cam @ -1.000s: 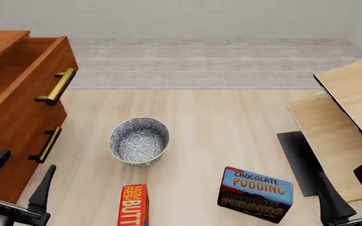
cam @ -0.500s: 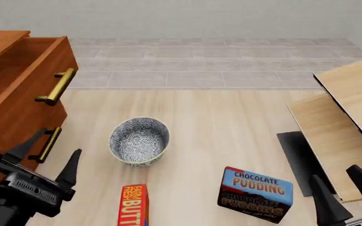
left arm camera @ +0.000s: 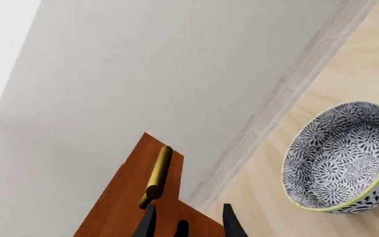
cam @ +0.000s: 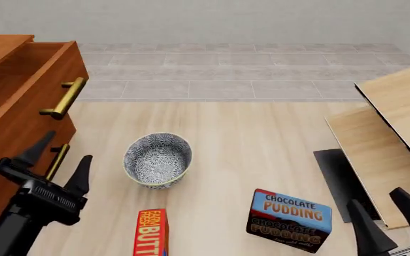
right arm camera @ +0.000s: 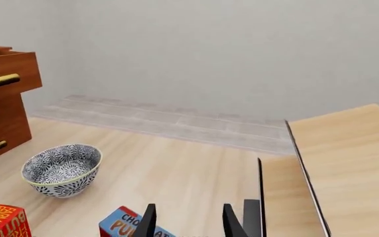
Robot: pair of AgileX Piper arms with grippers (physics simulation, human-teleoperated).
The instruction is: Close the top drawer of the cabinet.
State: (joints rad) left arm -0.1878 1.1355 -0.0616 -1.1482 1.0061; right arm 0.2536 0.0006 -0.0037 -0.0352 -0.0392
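Observation:
The reddish-brown cabinet (cam: 6, 160) stands at the far left. Its top drawer (cam: 38, 85) is pulled out toward the table's middle, with a brass bar handle (cam: 65, 97) on its front. The drawer also shows in the left wrist view (left arm camera: 133, 192) and the right wrist view (right arm camera: 8, 74). My left gripper (cam: 57, 157) is open and empty, just in front of the second drawer's handle (cam: 54, 162), below the top drawer's handle. My right gripper (cam: 388, 213) is open and empty at the near right edge.
A patterned blue-and-white bowl (cam: 157, 159) sits right of the left gripper. A red butter box (cam: 150, 233) and a chocolate pudding box (cam: 289, 220) lie near the front. Pale wood boards (cam: 390, 133) and a dark mat (cam: 337, 178) lie at the right.
My left gripper has risen from the bottom left corner and moved forward toward the cabinet front, its fingers now by the second drawer's handle. The right gripper shifted slightly left.

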